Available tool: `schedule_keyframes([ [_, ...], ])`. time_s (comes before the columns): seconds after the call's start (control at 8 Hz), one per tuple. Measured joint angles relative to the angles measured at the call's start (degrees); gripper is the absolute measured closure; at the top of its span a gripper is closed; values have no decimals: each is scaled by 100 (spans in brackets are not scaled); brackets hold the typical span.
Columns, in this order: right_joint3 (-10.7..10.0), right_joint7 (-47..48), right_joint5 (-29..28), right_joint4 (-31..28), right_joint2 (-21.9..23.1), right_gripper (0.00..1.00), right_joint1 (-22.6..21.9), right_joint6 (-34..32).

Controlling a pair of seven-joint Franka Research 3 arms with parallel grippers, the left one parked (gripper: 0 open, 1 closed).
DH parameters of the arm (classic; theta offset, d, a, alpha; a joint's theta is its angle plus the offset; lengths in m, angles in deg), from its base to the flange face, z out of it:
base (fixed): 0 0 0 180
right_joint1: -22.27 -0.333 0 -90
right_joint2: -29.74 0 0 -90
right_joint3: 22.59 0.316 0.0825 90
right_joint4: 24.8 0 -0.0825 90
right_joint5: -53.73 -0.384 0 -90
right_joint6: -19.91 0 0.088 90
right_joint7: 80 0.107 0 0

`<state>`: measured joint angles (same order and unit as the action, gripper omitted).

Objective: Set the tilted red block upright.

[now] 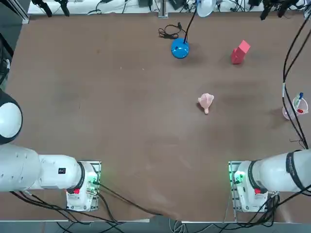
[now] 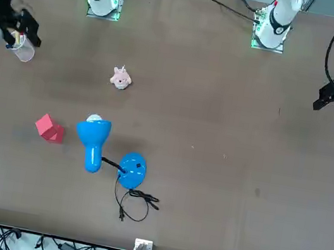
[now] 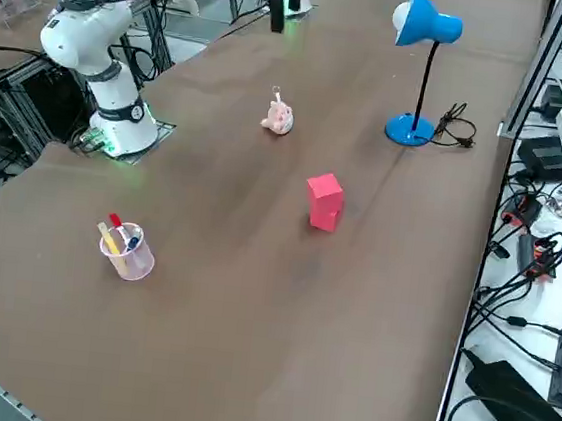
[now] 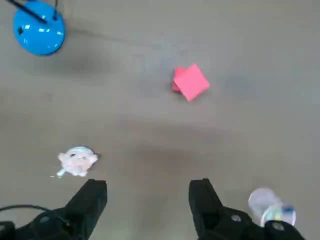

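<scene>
On the brown table [image 1: 97,107], taken as the landmark: a blue desk lamp [image 3: 421,74], with round base [image 1: 180,48] on the far side from the robot and a black cable curled just beside it.

To the robot's right of the lamp base, near but clearly apart from it: the red block [image 1: 239,52]. Stands alone on the bare table and touches nothing. Leans to one side in the top view. Shows its upper face as a slanted square in the right wrist view [image 4: 190,82]. In the front view, lies just beside the lamp head [image 2: 93,132], but only in line of sight, with the block low on the table [image 2: 49,128]. In the right side view, rises taller than wide [image 3: 323,201], on the near side of the lamp.

Closer to the robot than the lamp, and a little to the robot's right of it: a small pale pink toy [image 1: 206,102], free on the table.

Much further to the robot's right of the lamp, close to the table edge: a clear cup with pens [image 3: 128,250].

Well apart from the lamp, on the same side as the cup: the right gripper [image 4: 147,187]. Hangs above the table with the two fingers [image 4: 95,192] spread wide and only bare table between them. Holds nothing, touches nothing. Block well ahead of the fingers, cup far below them, beside one only in line of sight.
</scene>
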<state>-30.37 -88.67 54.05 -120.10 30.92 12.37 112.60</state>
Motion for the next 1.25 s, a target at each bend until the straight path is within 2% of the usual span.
schedule_keyframes([
  [0.88,-51,-3891,2,-39,-1585,0,278,1583],
  [1.25,-50,-4341,2,-122,-2014,0,338,2128],
])
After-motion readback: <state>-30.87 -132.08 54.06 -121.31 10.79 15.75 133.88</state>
